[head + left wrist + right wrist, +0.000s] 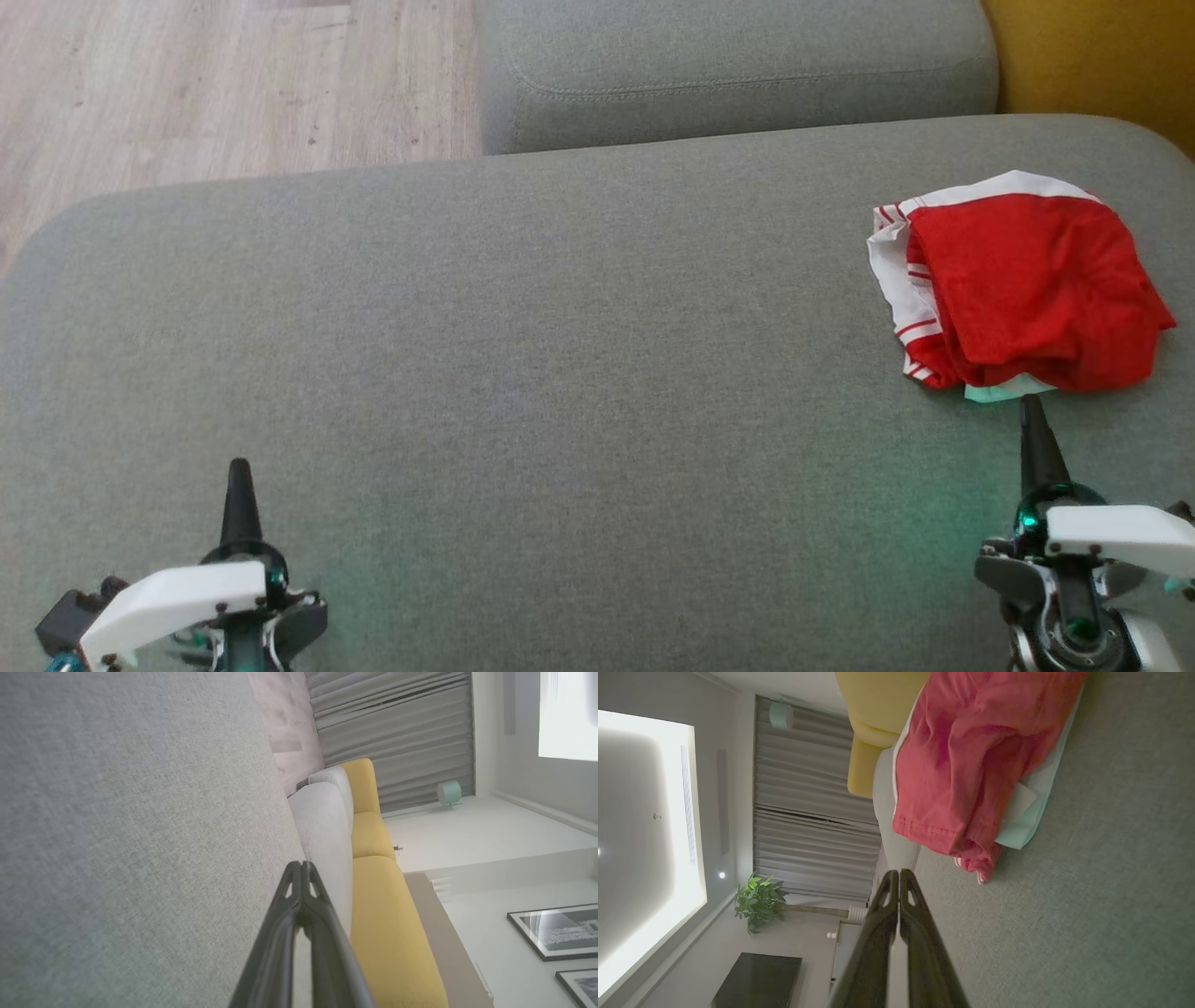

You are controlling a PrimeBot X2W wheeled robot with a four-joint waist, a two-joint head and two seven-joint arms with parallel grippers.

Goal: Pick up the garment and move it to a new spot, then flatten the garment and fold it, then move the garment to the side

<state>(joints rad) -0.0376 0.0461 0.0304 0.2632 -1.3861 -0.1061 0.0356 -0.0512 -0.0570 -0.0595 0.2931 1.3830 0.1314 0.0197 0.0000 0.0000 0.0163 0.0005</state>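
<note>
While the right claw (closed) points at it, the garment lies loosely folded.

We can't read any text, label, brand or number anywhere here. The framed pictures are too blurry for us to make out any writing, and the red garment just gives us white stripes at the edge, no lettering we can read.

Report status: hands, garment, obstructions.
Left hand shut, empty, above sofa seat. Right hand shut, empty, tip at near edge of red garment. Garment folded on seat's right side. No obstruction seen.
</note>
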